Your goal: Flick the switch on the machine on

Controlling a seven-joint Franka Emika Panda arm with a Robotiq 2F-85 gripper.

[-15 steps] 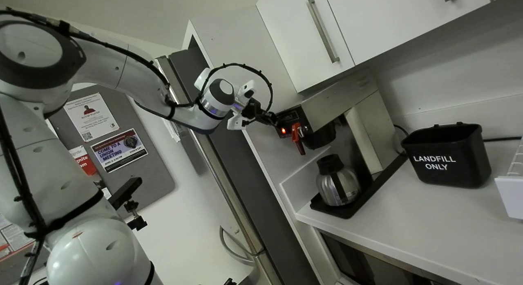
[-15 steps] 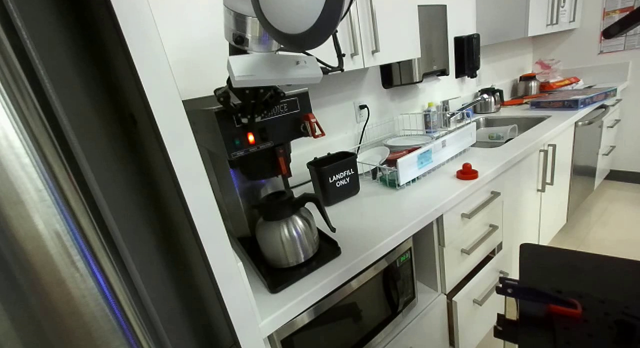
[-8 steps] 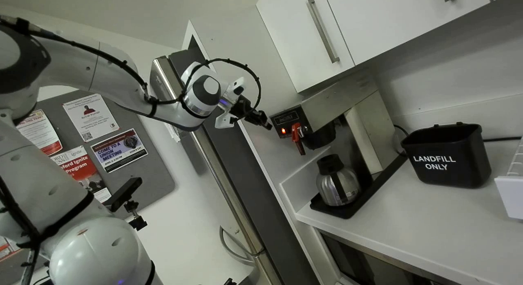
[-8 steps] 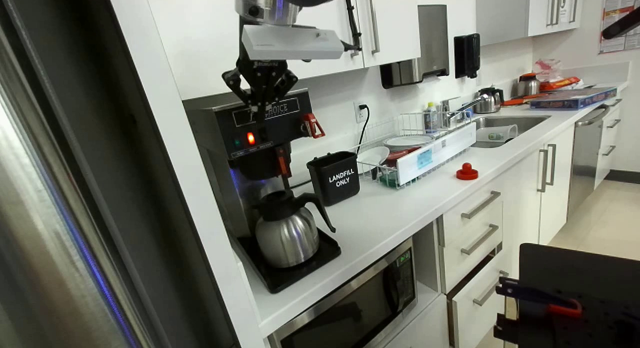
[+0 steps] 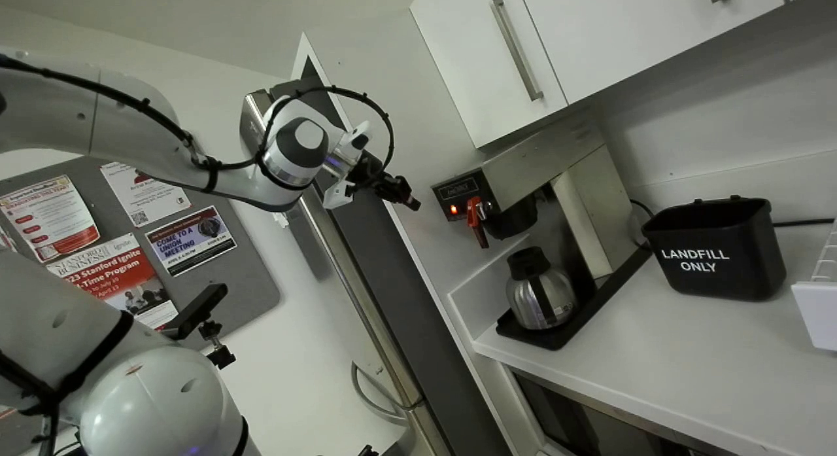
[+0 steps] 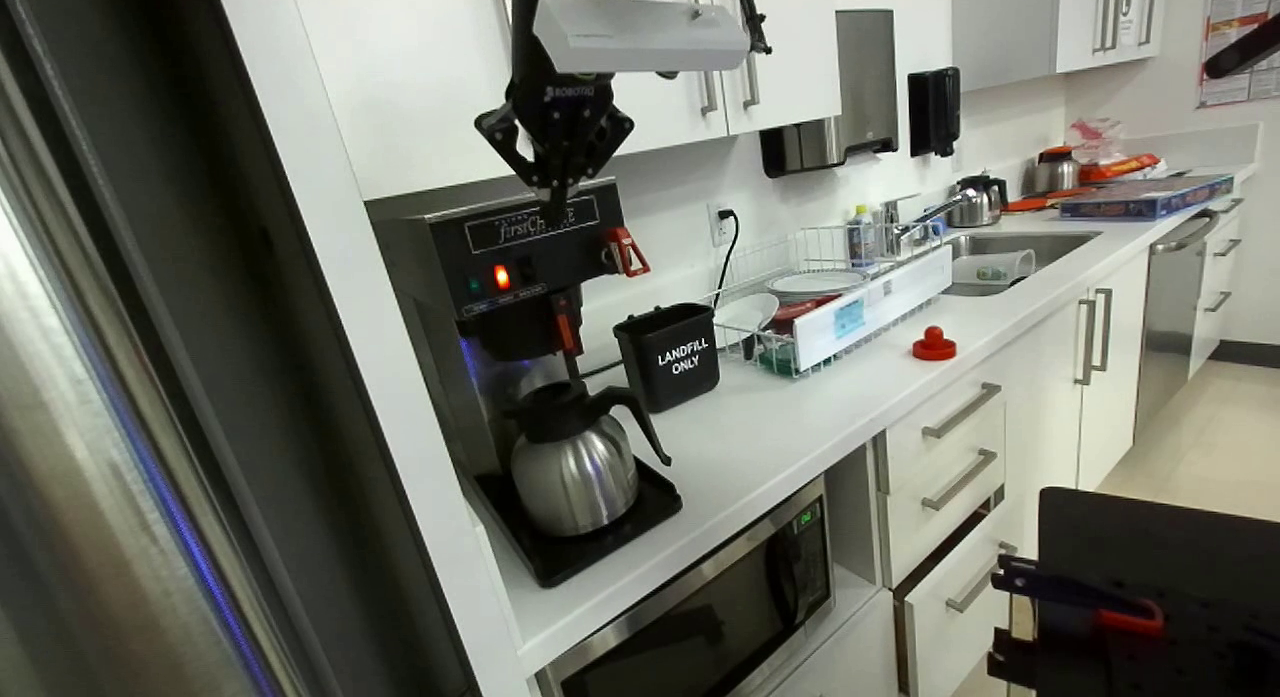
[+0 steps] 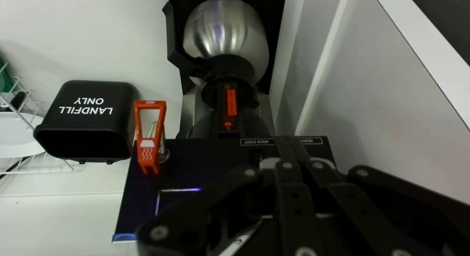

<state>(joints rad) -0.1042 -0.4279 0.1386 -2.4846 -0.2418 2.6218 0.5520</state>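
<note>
The machine, a steel and black coffee maker, stands on the counter in both exterior views (image 5: 549, 161) (image 6: 405, 242). Its black front panel also fills the lower wrist view (image 7: 205, 164). The switch glows red-orange on that panel in both exterior views (image 5: 454, 209) (image 6: 501, 277). In the wrist view the switch is hidden behind my fingers. My gripper is shut and empty, fingertips together, in front of the panel and apart from it (image 5: 413, 203) (image 6: 553, 212). It also shows in the wrist view (image 7: 290, 138). A steel carafe with a black lid (image 6: 575, 482) stands on the machine's base.
A red tap lever (image 6: 625, 252) sticks out from the machine beside the panel. A black "LANDFILL ONLY" bin (image 6: 670, 357) and a dish rack (image 6: 870, 312) stand along the counter. White cabinets (image 5: 490, 63) hang above. A tall fridge (image 5: 392, 312) stands beside the counter.
My gripper has drawn back from the front panel and risen a little, staying shut. It uncovers more of the panel lettering. The switch glows in all frames.
</note>
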